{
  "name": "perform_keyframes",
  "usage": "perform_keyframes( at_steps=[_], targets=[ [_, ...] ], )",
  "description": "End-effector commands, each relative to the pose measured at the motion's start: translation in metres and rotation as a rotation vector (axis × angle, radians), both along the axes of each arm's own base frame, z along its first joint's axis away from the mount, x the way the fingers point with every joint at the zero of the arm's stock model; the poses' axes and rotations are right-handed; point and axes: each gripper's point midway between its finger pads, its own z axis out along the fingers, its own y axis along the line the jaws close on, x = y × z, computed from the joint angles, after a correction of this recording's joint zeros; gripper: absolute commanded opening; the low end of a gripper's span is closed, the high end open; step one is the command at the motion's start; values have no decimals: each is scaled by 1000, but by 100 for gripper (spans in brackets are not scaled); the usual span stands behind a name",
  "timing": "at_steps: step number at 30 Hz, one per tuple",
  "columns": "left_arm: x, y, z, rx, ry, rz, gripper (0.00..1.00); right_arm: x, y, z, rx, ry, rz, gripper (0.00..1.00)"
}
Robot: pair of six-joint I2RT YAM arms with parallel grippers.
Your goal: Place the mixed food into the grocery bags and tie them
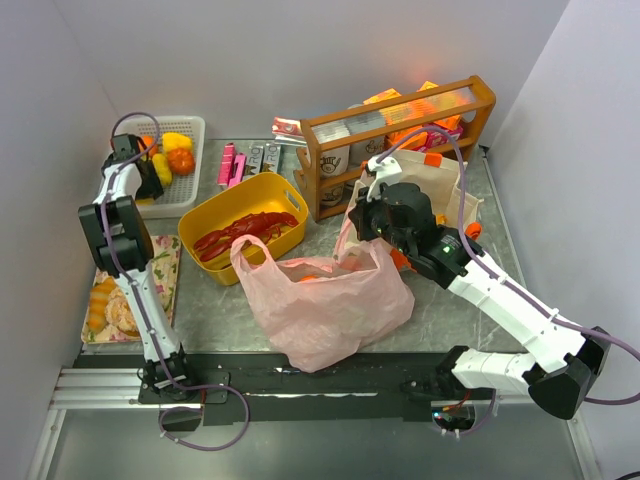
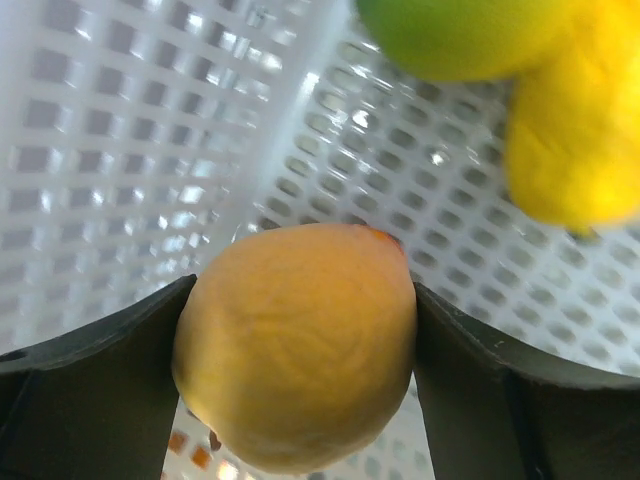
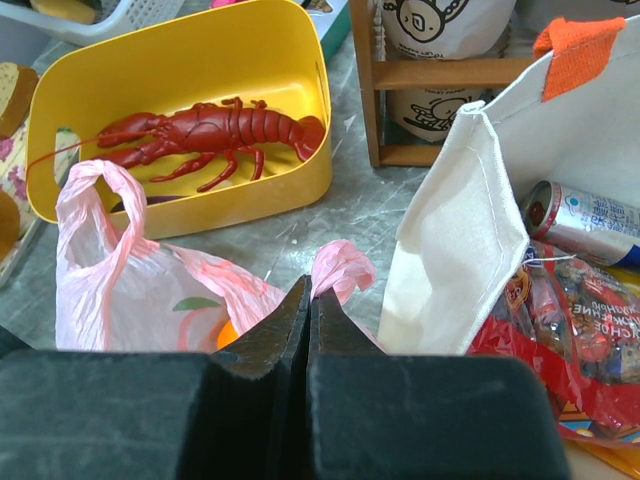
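Note:
In the white mesh basket (image 1: pixel 190 196) my left gripper (image 2: pixel 303 300) has its fingers pressed against both sides of a yellow-orange fruit (image 2: pixel 297 345). A green fruit (image 2: pixel 450 35) and a yellow fruit (image 2: pixel 575 130) lie just beyond it. My right gripper (image 3: pixel 310 285) is shut on one twisted handle (image 3: pixel 340 265) of the pink plastic bag (image 1: pixel 320 300), and something orange (image 3: pixel 228 333) shows through the film. The cream tote (image 3: pixel 470 220) stands to the right, holding a silver-red can (image 3: pixel 580 215) and red snack packets (image 3: pixel 560 310).
A yellow tub (image 1: pixel 215 215) holding a red lobster (image 1: pixel 245 232) sits between the basket and the pink bag. A wooden rack (image 1: pixel 400 140) stands behind the tote. Pink boxes (image 1: pixel 232 163) lie at the back. A floral tray with bread (image 1: pixel 110 305) lies by the left arm.

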Motion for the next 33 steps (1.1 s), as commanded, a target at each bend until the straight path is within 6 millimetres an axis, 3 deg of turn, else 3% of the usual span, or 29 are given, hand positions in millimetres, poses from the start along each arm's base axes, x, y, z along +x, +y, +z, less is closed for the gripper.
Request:
perform_keyframes(
  at_steps=[1,3,4,6,7,8,9,10,11,12,13,14,15,16,17,18,19,22,25,33],
  targets=[
    [23,-56,82,-10,-201,-128,42,7,-4,27,33,-55,-26,0],
    [32,-82,110,-37,-274,-170,42,6,-5,30,37,-61,-25,0],
    [34,-107,141,-68,-345,-201,41,6,-5,30,40,-63,-26,0],
    [35,-143,171,-137,-429,-253,41,5,-6,32,46,-68,-27,0],
    [29,-175,208,-177,-516,-296,41,5,-6,32,45,-69,-29,0],
    [28,-197,230,-206,-585,-346,41,5,-7,32,44,-69,-28,0],
    [20,-213,233,-233,-601,-369,41,5,-7,32,40,-69,-33,0],
    [3,-257,266,-289,-674,-434,42,6,-8,33,39,-73,-35,0],
    [-3,-281,285,-341,-741,-495,42,6,-8,34,42,-73,-35,0],
    [-18,-312,276,-435,-727,-577,42,5,-8,35,44,-76,-32,0],
    [-43,-351,302,-546,-785,-655,42,5,-8,36,47,-78,-30,0],
    [-59,-374,307,-620,-799,-725,42,5,-7,36,50,-80,-28,0],
    [-80,-404,299,-723,-787,-849,42,5,-7,36,48,-79,-27,0],
    [-110,-434,308,-802,-783,-932,42,6,-7,39,49,-83,-23,0],
    [-127,-449,305,-841,-764,-995,42,5,-7,40,49,-85,-23,0],
    [-144,-464,290,-881,-721,-1059,43,6,-7,40,44,-81,-22,0],
    [-176,-485,291,-944,-681,-1178,43,6,-7,42,46,-85,-22,0],
    [-229,-510,269,-1079,-549,-1327,43,7,-6,43,50,-93,-16,0],
    [-265,-529,243,-1073,-419,-1418,42,6,-7,45,54,-102,-15,0],
    [-314,-574,226,-1209,-193,-1583,41,4,-7,42,80,-103,-18,0]
  ],
)
